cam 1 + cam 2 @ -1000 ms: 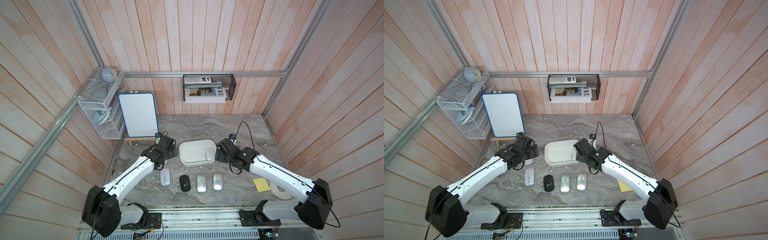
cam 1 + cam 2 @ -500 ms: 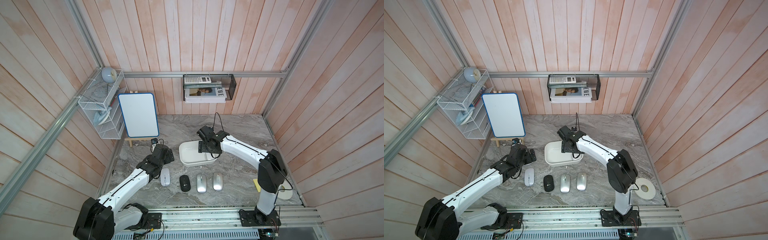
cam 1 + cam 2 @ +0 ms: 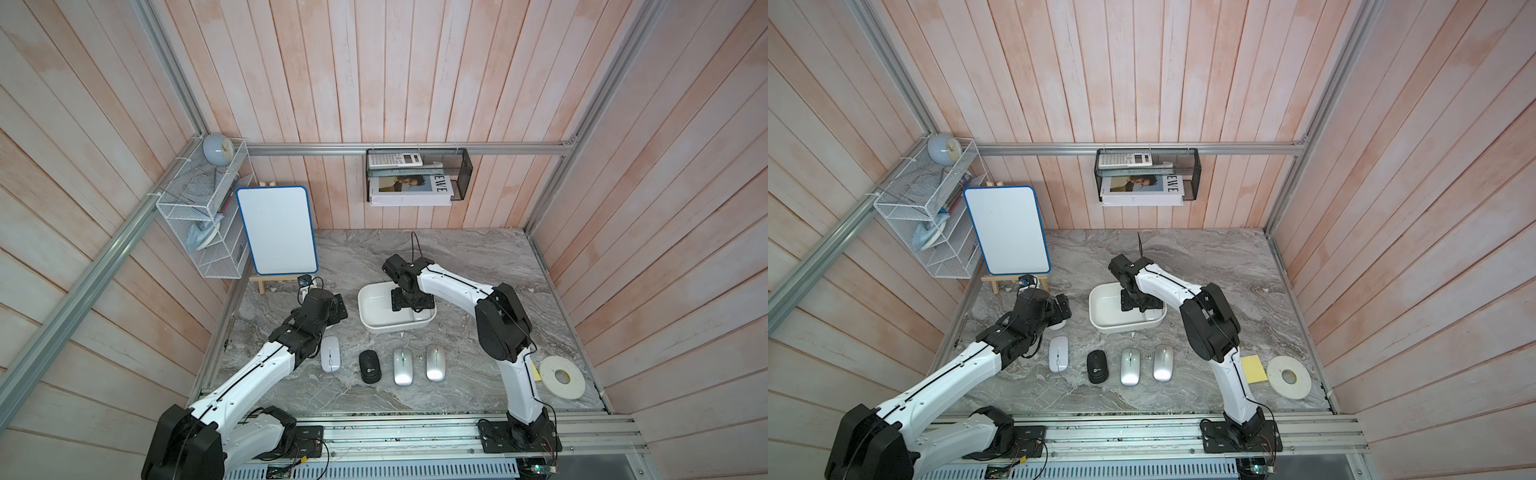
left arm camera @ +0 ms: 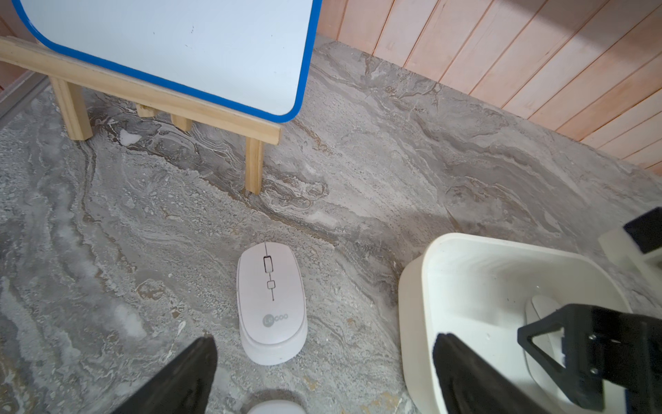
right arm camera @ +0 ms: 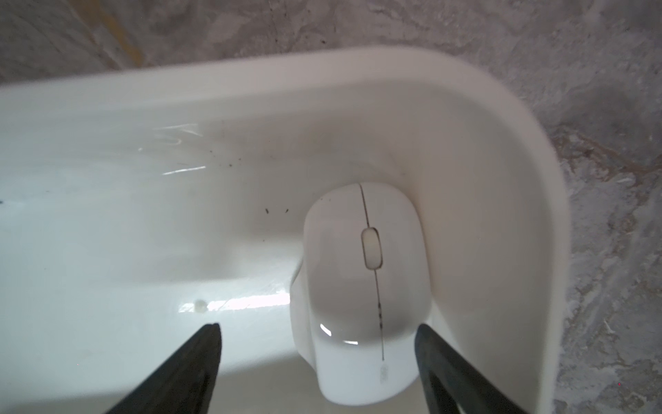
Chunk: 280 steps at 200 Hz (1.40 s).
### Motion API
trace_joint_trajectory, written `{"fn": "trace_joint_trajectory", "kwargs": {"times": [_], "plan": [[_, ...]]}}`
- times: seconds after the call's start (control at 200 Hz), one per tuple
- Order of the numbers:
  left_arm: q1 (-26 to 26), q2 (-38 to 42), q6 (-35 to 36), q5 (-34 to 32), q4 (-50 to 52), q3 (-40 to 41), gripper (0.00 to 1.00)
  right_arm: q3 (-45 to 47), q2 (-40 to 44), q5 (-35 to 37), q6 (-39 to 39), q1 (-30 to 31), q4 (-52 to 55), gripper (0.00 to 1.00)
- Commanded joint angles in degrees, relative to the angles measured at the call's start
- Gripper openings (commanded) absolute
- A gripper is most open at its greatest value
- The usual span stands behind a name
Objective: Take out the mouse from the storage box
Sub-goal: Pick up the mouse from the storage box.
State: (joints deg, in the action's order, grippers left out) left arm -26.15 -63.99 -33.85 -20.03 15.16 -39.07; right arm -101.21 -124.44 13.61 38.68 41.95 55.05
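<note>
The grey marbled tabletop (image 3: 478, 266) carries the storage box (image 3: 376, 324), a shallow glossy white tub with rounded corners and a thick smooth rim, and the right pincer (image 5: 318, 344) reaches down into it with jaws spread wide, straddling but not visibly touching the mouse (image 5: 361, 286). That smooth white mouse lies in a corner against the box wall, plain in the right wrist view yet partly hidden under the arm in both top views. The left pincer (image 4: 322, 362) hangs fully spread and empty above a matte white mouse (image 4: 270, 304) on the tabletop beside the box.
</note>
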Motion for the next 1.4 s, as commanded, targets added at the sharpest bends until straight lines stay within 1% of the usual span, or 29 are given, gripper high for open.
{"fn": "trace_joint_trajectory", "kwargs": {"times": [0.0,0.165,0.26,0.42,0.495,0.56,0.655,0.825,0.925,1.06,1.395], "plan": [[0.31,-0.76,-0.53,0.43,-1.36,0.58,1.00,-1.44,-1.58,0.65,-0.79,-0.12,2.07,0.88],[0.31,-1.50,-0.72,0.18,-1.32,0.31,0.99,-1.60,-2.65,-2.28,-2.08,0.55,0.55,0.87],[0.32,-1.84,-0.70,0.10,-1.22,0.22,1.00,-2.69,-2.89,-2.60,-2.44,1.76,0.42,0.86],[0.32,-2.15,-0.71,0.26,-1.27,0.13,1.00,-3.99,-2.93,-5.45,-2.05,2.61,-0.02,0.83],[0.36,-2.21,-0.72,0.26,-1.27,0.13,1.00,-3.90,-1.87,-5.56,-2.09,2.61,-0.04,0.83],[0.39,-2.19,-0.76,0.26,-1.19,0.14,1.00,-3.86,-0.58,-4.10,-2.90,2.45,0.69,0.83],[0.35,-2.12,-0.71,0.23,-1.18,0.13,1.00,-2.91,1.73,-2.69,-7.30,1.70,0.42,0.83],[0.40,-2.33,-0.61,0.26,-1.11,0.07,0.99,-1.09,3.79,-5.46,-22.30,1.55,0.89,0.84],[0.40,-2.41,-0.61,0.26,-1.09,-0.08,1.00,0.33,3.81,-5.30,-26.90,1.45,2.31,0.85],[0.33,-2.77,-0.62,0.17,-1.19,-0.03,1.00,1.90,3.73,-6.98,-28.72,0.81,2.88,0.86],[0.40,-3.45,-0.55,0.43,-1.61,-0.03,1.00,3.81,1.82,-9.47,-28.74,-1.80,2.74,0.87]]}}
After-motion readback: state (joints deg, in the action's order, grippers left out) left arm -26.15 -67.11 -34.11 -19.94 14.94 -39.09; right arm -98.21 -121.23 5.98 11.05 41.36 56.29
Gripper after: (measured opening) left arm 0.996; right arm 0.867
